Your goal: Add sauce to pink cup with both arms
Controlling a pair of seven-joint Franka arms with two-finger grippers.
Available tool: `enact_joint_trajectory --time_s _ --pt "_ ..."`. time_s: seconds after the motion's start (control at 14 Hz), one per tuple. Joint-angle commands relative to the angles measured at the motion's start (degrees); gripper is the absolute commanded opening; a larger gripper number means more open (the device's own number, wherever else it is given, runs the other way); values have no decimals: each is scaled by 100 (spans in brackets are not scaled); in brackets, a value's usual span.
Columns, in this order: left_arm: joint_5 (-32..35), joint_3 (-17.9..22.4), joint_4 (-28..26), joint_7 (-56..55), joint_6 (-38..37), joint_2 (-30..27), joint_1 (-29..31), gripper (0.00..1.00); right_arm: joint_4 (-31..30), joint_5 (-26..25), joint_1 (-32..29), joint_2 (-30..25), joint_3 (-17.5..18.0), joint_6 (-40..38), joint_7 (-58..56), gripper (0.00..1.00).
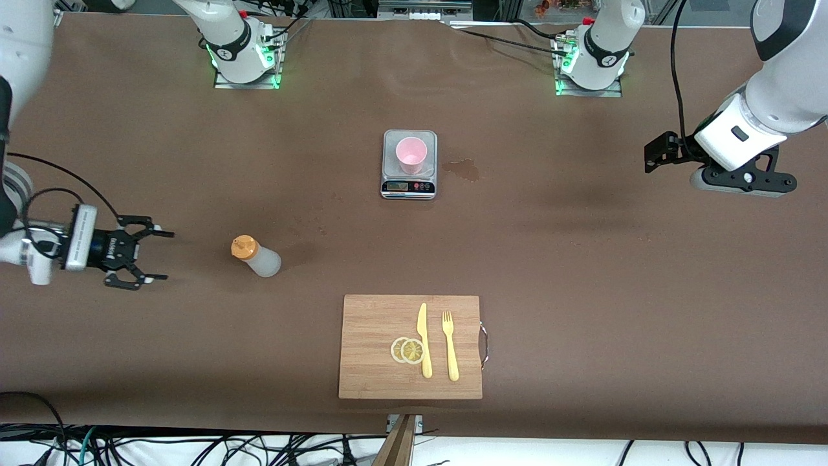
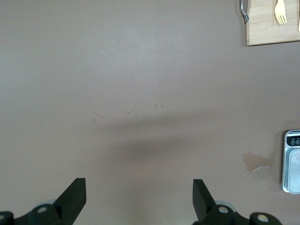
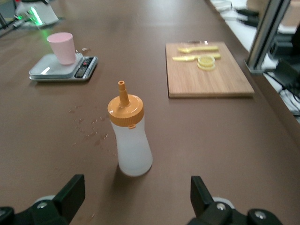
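Brown table (image 1: 582, 272), sauce (image 1: 257, 257) upright, apparently

In the left wrist view the scale (image 2: 291, 161) is cut by the picture's edge, so the cup on it is out of sight, and the board (image 2: 272, 28) shows only a corner with the fork (image 2: 280, 11) tines. The scale's display (in every view) is too small to read. The bottle (image 3: 131, 136) is frosted, its fill level unclear.
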Motion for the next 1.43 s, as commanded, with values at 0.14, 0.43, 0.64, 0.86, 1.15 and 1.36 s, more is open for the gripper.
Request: enact_joint_trajectory --time_s 0.14,0.43,0.64,0.86,1.15,1.36 --pt "-32 9 71 66 -33 9 -9 100 -728 -2232 125 -1759 558 826 2814 100" --pt "-32 18 71 66 -33 9 -9 100 -737 -4114 598 -2955 795 774 6399 100" --pt "-32 18 71 75 -33 9 -9 100 -684 -4846 871 -3379 919 598 8713 100" --pt "-32 18 71 75 -33 9 -9 100 -640 -5303 1187 -3503 937 458 10629 100" --pt "-32 18 71 92 -33 9 0 100 -412 -5393 1294 -3485 946 124 11541 100" --pt "-41 18 71 101 20 9 0 100 -394 -5401 1294 -3494 911 -34 11515 100"
